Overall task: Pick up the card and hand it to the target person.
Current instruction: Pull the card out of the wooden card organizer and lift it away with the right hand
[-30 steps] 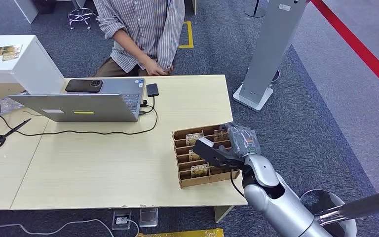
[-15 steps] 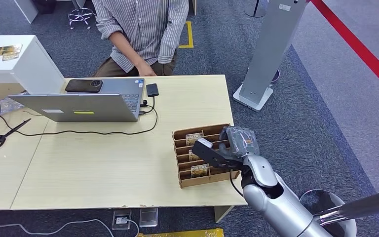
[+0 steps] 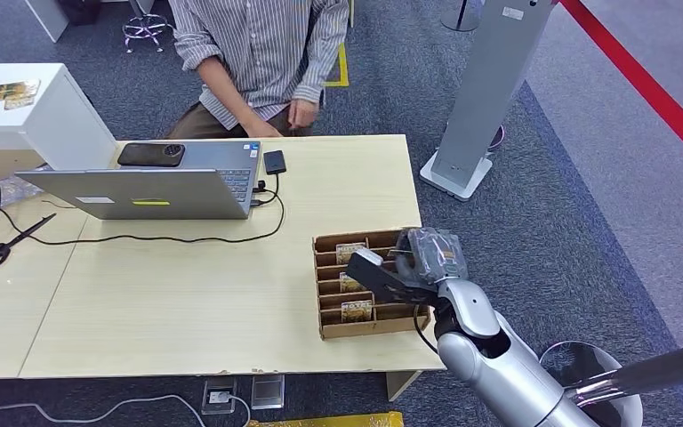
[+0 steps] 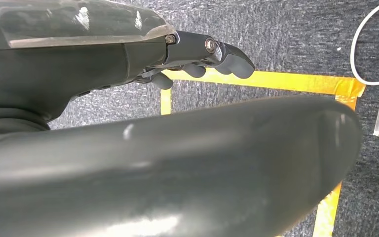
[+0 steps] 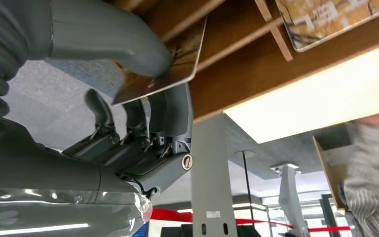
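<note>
Grey carpet w/ a red stripe runs along the far right, and a pale wood tabletop (image 3: 187, 294) fills the middle. Right robot hand (image 3: 400, 269) sits over the cardboard slotted box (image 3: 329, 322) at the tabletop's right edge; its fingers are mostly hidden from above by its own grey cover. From the wrist cam, the right robot hand (image 5: 143, 94) is pinching a card (image 5: 165, 66) between thick thumb and darker fingers, card edge close against the box's wooden dividers. Can't read the card's print, too blurred. More cards (image 3: 349, 252) stand in the box slots, partly cut off by dividers.

Left robot hand (image 4: 202, 54) hangs over carpet w/ yellow tape (image 4: 276, 81), fingers loosely curled, nothing in them; most of that view is blocked by a blurry dark rounded part up close.

Further out: laptop (image 3: 142, 182) w/ a black phone (image 3: 151, 155) on it, cable trailing, scissors (image 3: 4, 245) at left. Person in a striped shirt (image 3: 258, 53) sits behind the tabletop, head cut off by the frame, one hand (image 3: 302, 111) near the far edge.
</note>
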Controlling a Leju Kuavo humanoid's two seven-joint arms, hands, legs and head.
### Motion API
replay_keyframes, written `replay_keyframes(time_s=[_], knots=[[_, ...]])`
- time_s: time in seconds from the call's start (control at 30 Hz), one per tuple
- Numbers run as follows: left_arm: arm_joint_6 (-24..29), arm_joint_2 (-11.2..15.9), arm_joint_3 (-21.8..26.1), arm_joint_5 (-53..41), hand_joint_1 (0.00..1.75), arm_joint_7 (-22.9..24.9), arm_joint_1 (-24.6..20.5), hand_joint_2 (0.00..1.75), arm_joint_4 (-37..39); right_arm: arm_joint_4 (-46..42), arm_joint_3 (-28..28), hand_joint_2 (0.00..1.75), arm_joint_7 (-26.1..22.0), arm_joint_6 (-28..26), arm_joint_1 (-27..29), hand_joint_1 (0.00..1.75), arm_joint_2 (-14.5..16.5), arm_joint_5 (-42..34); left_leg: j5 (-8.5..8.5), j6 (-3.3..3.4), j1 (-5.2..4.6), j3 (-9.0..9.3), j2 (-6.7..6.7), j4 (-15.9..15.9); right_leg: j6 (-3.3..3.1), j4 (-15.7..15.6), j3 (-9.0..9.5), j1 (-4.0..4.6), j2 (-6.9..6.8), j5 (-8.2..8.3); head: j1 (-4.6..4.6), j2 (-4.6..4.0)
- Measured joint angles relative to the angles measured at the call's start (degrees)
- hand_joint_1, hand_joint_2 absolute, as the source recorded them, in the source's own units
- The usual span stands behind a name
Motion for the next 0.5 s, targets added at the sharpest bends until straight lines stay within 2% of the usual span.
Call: replay_keyframes(time_s=[0.17, 0.5], knots=[[0.08, 0.01, -0.01, -0.10, 0.00, -0.31, 0.00, 0.00, 0.00, 0.08, 0.00, 1.75, -0.32, -0.44, -0.01, 1.66, 0.03, 0.18, 0.00, 0.00, 0.00, 0.00, 0.00, 0.00, 0.00, 0.00, 0.00, 0.00, 0.00, 0.00, 0.02, -0.01], [0.61, 0.01, 0.00, -0.23, 0.00, -1.19, 0.00, 0.00, 0.00, 0.09, 0.02, 1.75, -1.17, -1.67, -0.08, 1.66, 0.09, 1.41, 0.00, 0.00, 0.00, 0.00, 0.00, 0.00, 0.00, 0.00, 0.00, 0.00, 0.00, 0.00, -0.01, -0.02]])
